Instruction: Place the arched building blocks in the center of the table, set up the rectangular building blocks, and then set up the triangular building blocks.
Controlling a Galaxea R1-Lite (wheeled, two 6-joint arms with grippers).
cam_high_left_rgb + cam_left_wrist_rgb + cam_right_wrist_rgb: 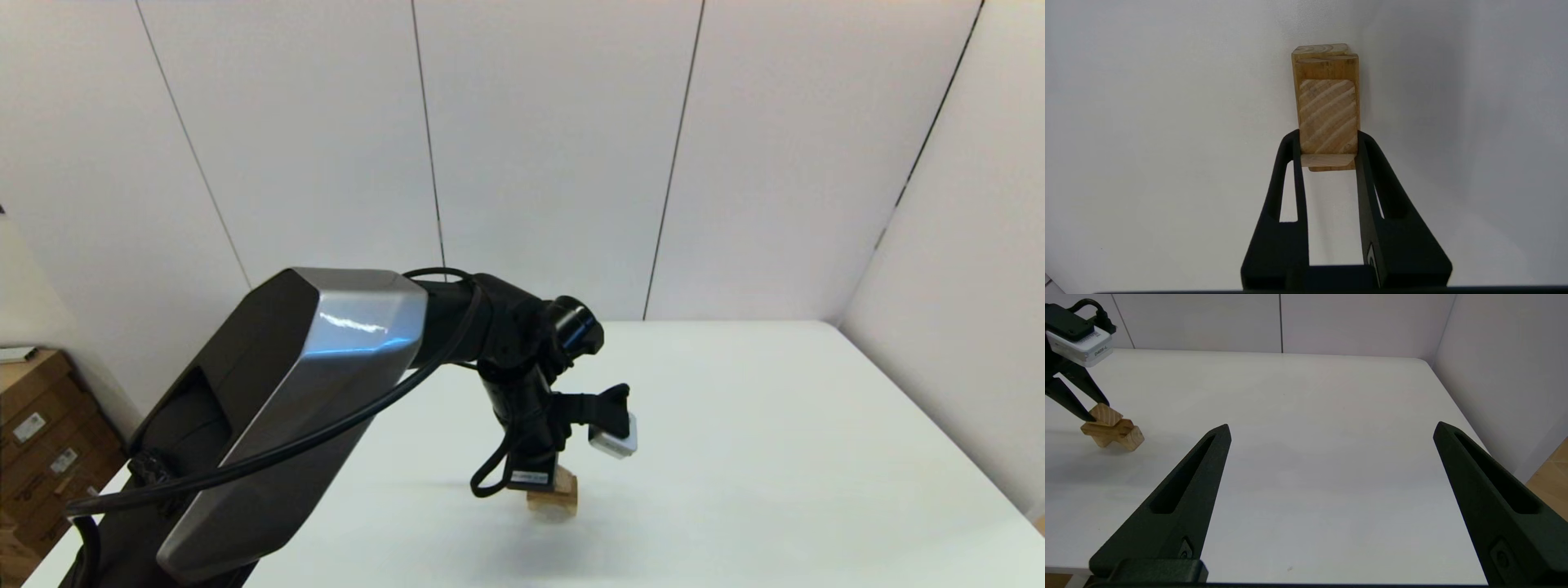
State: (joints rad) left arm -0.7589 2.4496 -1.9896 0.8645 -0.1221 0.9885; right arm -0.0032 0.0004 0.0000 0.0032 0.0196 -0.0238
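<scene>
On the table (775, 457), left end effector (1328, 141) grips rectangular block (1327, 116)

Wooden blocks visible: three, stacked in line — upper block (1105, 415), middle block, lower block (1120, 435). Claws: two, left claw (1328, 143), right claw (1331, 430). Worktop (775, 425): one.

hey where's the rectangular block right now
The rectangular block sits between the left gripper's fingers, resting in line on the arched block near the middle of the table, left of the open right gripper.
</scene>
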